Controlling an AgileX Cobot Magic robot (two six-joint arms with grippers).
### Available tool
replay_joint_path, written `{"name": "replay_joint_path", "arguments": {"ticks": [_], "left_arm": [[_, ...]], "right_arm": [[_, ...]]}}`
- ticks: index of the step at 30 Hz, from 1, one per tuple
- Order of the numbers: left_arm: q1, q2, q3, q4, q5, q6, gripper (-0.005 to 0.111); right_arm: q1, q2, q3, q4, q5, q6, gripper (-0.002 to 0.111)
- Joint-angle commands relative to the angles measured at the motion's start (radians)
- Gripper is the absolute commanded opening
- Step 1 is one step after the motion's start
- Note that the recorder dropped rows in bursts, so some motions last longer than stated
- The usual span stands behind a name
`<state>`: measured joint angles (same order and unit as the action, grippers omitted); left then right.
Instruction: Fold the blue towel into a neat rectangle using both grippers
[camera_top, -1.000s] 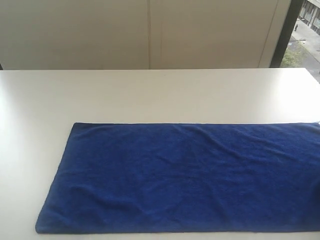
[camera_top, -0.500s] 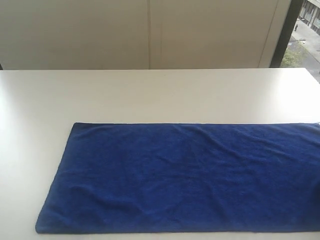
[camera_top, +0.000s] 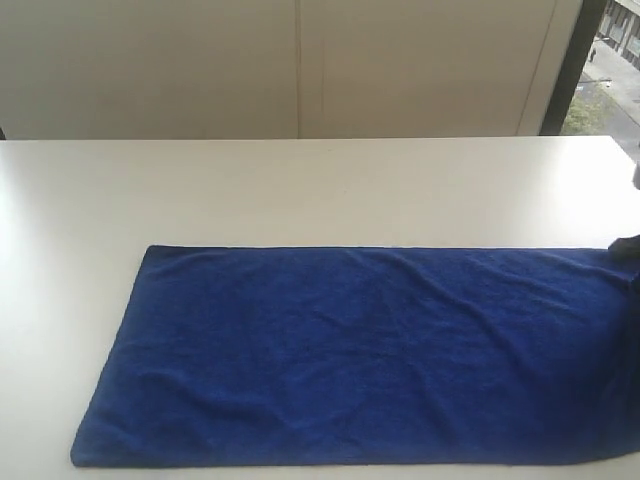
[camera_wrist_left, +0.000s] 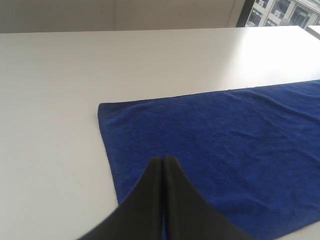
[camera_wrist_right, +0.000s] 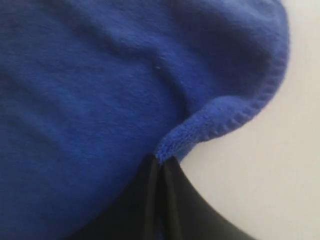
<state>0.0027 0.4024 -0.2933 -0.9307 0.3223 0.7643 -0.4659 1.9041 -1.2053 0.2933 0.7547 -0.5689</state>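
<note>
Left claw (camera_wrist_left: 163, 161) jaws pressed together; right claw (camera_wrist_right: 160, 167) clamped on blue towel (camera_wrist_right: 100, 75).

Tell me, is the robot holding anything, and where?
The right fingers pinch the blue towel by its hemmed edge. The left fingers are shut on nothing.

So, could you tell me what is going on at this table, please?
A two-armed robot is starting to fold a blue towel that lies spread out on a white table. The right pincer is shut on the hemmed edge at one short end, and the cloth there is bunched up a little. The left pincer is shut too, held high and back off the near side of the towel, apparently holding nothing. No fold is made yet.
</note>
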Motion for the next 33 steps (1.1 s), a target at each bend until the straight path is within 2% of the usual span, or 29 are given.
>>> {"name": "replay_joint_path", "arguments": {"ticks": [1, 6, 19, 27, 33], "left_arm": [[-0.005, -0.006, 0.004, -0.027, 0.007, -0.004, 0.0], [-0.005, -0.006, 0.004, -0.029, 0.009, -0.004, 0.0], [-0.005, -0.006, 0.004, -0.03, 0.009, -0.004, 0.0], [-0.005, -0.006, 0.004, -0.029, 0.009, -0.004, 0.0], [-0.005, -0.006, 0.004, -0.029, 0.009, -0.004, 0.0]], "right_arm": [[0.118, -0.039, -0.009, 0.032, 0.019, 0.004, 0.0], [0.259, -0.064, -0.018, 0.053, 0.033, 0.012, 0.0], [0.709, -0.07, -0.182, 0.077, 0.033, 0.124, 0.0], [0.9, 0.004, -0.329, 0.077, 0.025, 0.193, 0.0], [1.009, 0.08, -0.433, 0.077, 0.025, 0.216, 0.0]]}}
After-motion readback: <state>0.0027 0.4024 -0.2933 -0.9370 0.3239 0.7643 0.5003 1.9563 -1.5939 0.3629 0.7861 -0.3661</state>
